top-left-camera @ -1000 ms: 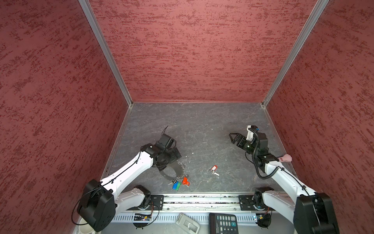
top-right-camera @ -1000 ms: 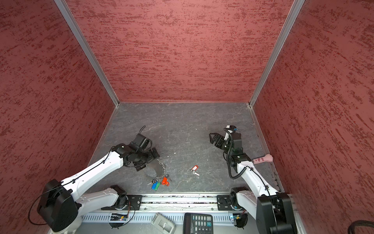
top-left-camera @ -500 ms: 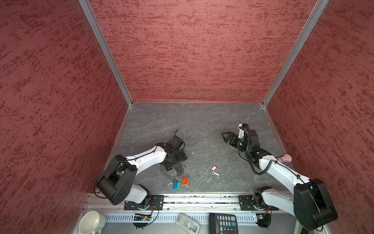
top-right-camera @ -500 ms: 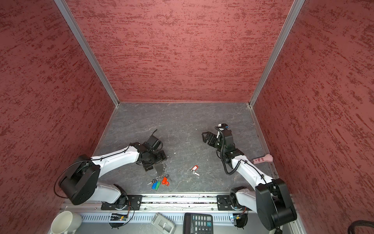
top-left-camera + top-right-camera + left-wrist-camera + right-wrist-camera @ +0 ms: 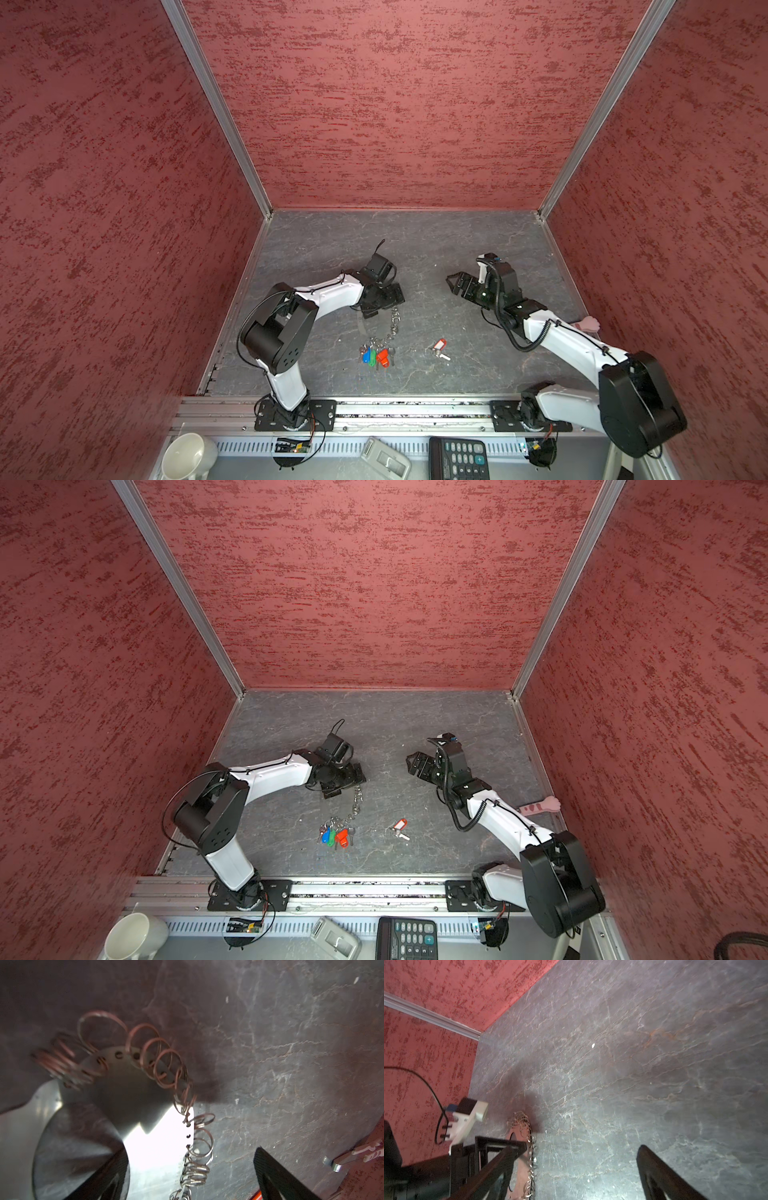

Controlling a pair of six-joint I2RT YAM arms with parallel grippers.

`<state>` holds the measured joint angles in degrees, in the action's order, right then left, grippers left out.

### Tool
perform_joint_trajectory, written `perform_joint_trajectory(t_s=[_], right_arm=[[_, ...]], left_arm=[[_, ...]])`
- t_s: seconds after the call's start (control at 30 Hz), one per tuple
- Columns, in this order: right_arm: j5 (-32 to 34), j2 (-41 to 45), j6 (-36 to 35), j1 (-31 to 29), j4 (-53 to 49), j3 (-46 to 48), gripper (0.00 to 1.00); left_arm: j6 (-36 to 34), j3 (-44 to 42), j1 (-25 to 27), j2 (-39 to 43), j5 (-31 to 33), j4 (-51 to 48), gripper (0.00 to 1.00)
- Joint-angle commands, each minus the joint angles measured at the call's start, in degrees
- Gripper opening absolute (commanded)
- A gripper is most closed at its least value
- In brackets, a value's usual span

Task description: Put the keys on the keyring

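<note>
In both top views a grey veined table (image 5: 415, 241) is enclosed by red mottled walls (image 5: 395, 104). The keys (image 5: 439, 348), red-tagged, are seen lower centre-right, apart from the keyring (image 5: 394, 323), whose chain is laid from the left gripper (image 5: 384, 305) down to coloured tags. The right gripper (image 5: 455, 284) is poised right of centre. In the left wrist view the keyring is shown as a shiny holed plate edged with wire rings, its edge between released fingers (image 5: 276, 1178). In the right wrist view, jaws are spread, empty, over the table.
</note>
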<state>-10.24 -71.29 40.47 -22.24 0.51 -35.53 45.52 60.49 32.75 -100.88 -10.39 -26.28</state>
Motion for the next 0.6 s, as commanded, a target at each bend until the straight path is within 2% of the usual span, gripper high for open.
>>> perform_joint_trajectory(t_s=[0.0,0.13,0.27,0.43,0.57], right_arm=[[-0.4,0.2,2.1,-3.2,-1.4,-0.2,0.89],[-0.7,0.7,-0.5,-9.1,-2.6,0.0,0.86],[0.7,-2.7,-1.8,-16.3,-7.7,-3.5,0.8],[1.1,-9.9,-0.8,-26.7,-14.8,-12.0,0.75],[0.2,-14.5,0.1,-31.5,-19.8,-18.1,0.71]], left_arm=[[-5.9,0.5,-1.9,1.0,1.4,-4.4,0.96],[-8.0,-2.9,-4.1,9.5,3.8,-6.7,0.96],[-6.7,-10.3,-8.0,19.5,3.8,-5.3,0.95],[-5.9,-22.0,-17.6,34.0,2.8,0.0,0.95],[-7.0,-28.0,-23.3,42.6,2.6,2.3,0.94]])
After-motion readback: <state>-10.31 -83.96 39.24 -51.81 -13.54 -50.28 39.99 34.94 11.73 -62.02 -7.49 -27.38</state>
